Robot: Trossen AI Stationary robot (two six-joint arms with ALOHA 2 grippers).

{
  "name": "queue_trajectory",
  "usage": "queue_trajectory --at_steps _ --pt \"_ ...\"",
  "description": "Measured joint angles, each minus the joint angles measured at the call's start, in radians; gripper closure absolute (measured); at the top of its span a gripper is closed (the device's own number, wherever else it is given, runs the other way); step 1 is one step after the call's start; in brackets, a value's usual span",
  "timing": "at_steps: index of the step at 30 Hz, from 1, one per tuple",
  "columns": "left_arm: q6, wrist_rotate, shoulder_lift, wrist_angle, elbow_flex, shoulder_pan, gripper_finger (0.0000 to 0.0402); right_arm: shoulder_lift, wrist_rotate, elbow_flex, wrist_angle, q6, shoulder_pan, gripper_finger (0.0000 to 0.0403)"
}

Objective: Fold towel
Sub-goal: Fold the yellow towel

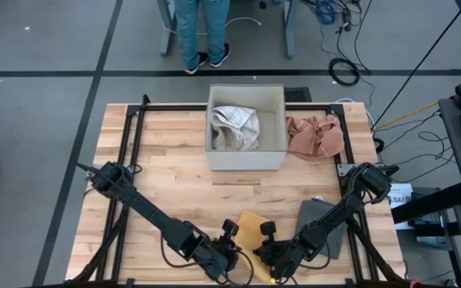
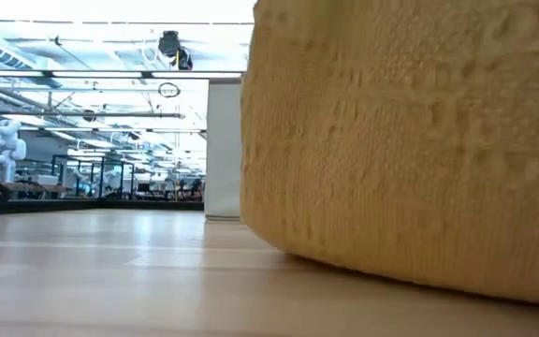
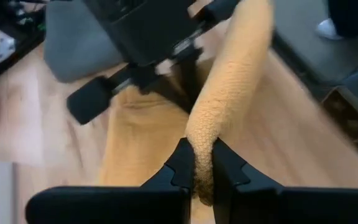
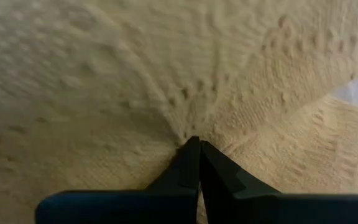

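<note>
Pale butcher-block planks make up the table, ringed by a black frame on a grey floor, with a person's legs standing beyond its far edge. Both grippers work close together at the near edge, and the yellow towel lies between and just ahead of them. Its fabric runs away from the fingers toward the white box farther up the table. The left gripper is pinched tight on a rolled ridge of the towel. That ridge rises from its fingers toward the right arm, just beside it. The right gripper is clamped fully on a puckered fold, with cloth filling everything ahead of it. Each arm appears to hold a near corner, so the fold likely carries both corners forward along the towel's length. A grey cloth lies just outside the right gripper; a pink cloth sits beside the box.
</note>
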Motion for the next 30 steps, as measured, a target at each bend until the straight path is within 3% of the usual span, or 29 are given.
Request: queue_trajectory --at_steps 12,21,30 --pt "-0.043 -0.001 0.011 0.003 0.0 0.099 0.038 -0.049 -0.003 -0.002 -0.042 0.006 0.023 0.0403" --pt "-0.064 0.013 0.011 -0.003 0.0 0.137 0.038 -0.218 0.097 -0.002 -0.265 0.079 0.061 0.0403" --pt "-0.084 0.02 0.011 -0.002 -0.001 0.165 0.038 -0.241 0.099 -0.002 -0.53 0.267 0.078 0.0403"
